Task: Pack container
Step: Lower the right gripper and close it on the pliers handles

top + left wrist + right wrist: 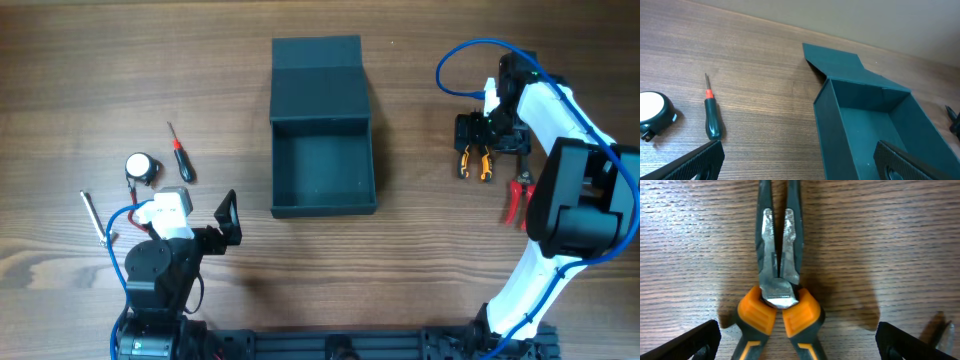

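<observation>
While left pincer [230, 218] and right pincer [490, 147] gape open, the container [322, 170] (lid flap [317, 55] farthest) runs lengthwise away from them.

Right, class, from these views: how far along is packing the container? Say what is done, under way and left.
Done: the container stands open, lid flap back, but empty. In hand: the right gripper, open, hovers over the orange-handled pliers, not gripping. To do: pliers, screwdriver, tape measure and red-handled tool all lie on the table, unpacked; the left gripper is open, holding nothing.
</observation>
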Controlling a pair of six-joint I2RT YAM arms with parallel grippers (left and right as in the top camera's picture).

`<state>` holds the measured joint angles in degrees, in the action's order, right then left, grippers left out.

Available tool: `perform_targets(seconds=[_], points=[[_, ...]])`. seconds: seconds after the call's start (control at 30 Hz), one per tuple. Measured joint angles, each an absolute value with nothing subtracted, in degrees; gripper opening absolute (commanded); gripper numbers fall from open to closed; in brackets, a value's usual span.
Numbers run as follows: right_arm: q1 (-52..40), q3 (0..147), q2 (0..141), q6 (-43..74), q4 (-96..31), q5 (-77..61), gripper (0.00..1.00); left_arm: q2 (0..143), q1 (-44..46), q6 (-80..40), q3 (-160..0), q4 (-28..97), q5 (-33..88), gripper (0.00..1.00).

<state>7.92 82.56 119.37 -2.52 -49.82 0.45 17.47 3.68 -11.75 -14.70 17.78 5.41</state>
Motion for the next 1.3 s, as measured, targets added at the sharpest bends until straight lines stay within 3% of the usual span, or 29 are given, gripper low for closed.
perform_targets(seconds=[0.37,0.57,0.67,0.77,0.97,1.2,1.3], points=[[7.9,80.7,118.7,-2.9,-47.0,-1.2,0.98,17.5,3.7,-11.7,-14.7,17.8,5.4,1.00],[8.0,80.6,118.7,-2.9,-46.9,-0.8,0.71,17.5,3.7,-11.7,-14.7,17.8,5.4,1.00],[8.1,80.5,118.7,-2.9,-46.9,-0.8,0.67,17.5,3.7,-11.7,-14.7,17.8,5.4,1.00],[8.1,80.5,118.7,-3.0,-46.9,-0.8,0.54,17.5,3.7,-11.7,-14.7,17.8,5.4,1.00],[8.1,80.4,118.7,-2.9,-46.9,-0.9,0.46,17.5,3.7,-11.7,-14.7,17.8,5.4,1.00],[8.1,80.4,118.7,-2.9,-46.8,-1.1,0.43,17.5,3.7,-11.7,-14.7,17.8,5.4,1.00],[8.1,80.4,118.7,-2.9,-46.8,-1.3,0.32,17.5,3.7,-11.7,-14.7,17.8,5.4,1.00]])
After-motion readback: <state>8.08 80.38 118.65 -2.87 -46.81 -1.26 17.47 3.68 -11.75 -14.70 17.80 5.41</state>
